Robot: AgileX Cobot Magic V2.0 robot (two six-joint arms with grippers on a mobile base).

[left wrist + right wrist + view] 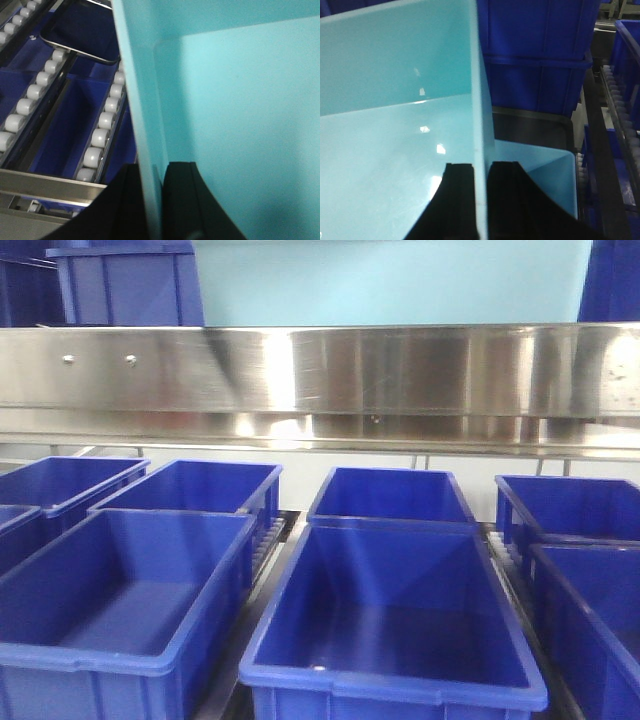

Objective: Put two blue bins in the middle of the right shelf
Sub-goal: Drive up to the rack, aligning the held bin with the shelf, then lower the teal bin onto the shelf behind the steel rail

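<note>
Both arms hold the pale bin [395, 150]: smooth sky-cyan plastic with plain glossy walls. It fills the left of the right wrist view and the right of the left wrist view. The left gripper [156, 169] pinches a thin wall, a black finger on each side. The right gripper [482, 167] clamps a wall likewise. In the front view the pale bin is at top centre above the steel rail [320, 370], with dark bins [390, 630] below. A corner of a second pale bin [540, 167] shows lower right of the right wrist view.

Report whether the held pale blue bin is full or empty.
Empty where visible: the pale blue bin shows only bare walls and floor.
</note>
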